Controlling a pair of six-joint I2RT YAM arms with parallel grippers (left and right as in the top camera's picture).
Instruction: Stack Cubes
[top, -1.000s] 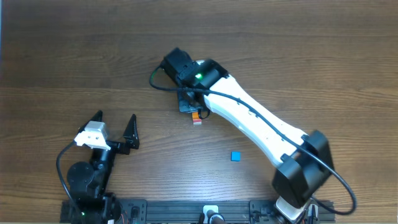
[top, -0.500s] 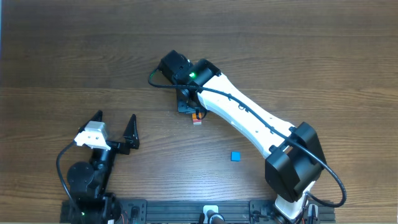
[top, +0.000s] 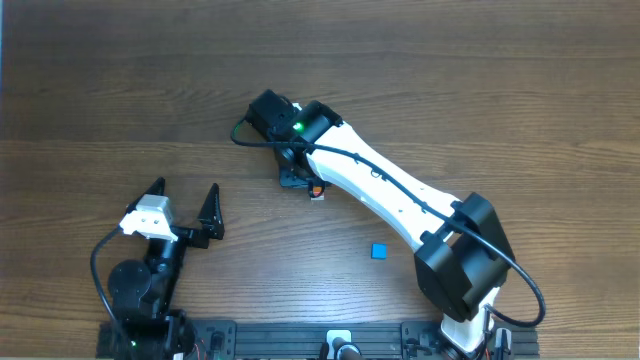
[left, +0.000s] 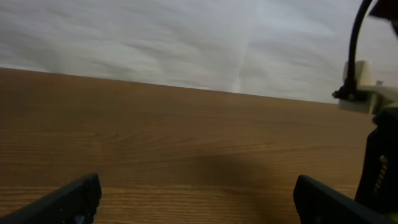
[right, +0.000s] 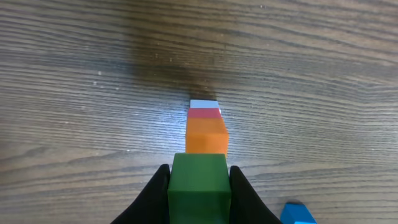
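The right gripper (right: 199, 198) is clenched on a green cube (right: 199, 180), with a finger pressed to each side of it. The right wrist view looks down past that cube onto a stack (right: 205, 121). An orange cube (right: 206, 137) is on top, a red cube (right: 204, 113) is under it, and a white cube (right: 204, 104) is at the base on the table (right: 74, 93). The green cube sits just over the orange one; whether they touch, I cannot tell. A blue cube (right: 297, 214) lies by itself on the table near the stack.

From above, the right arm (top: 390, 195) reaches across the middle and covers the green cube. There the stack is a sliver of orange, red and white beside the gripper, and the blue cube lies between the stack and that arm's base.

The left gripper (top: 185, 195) rests near its own base, well apart from the cubes, with its fingers spread wide. Its wrist view gives bare tabletop, with a dark part of the right arm at the edge.
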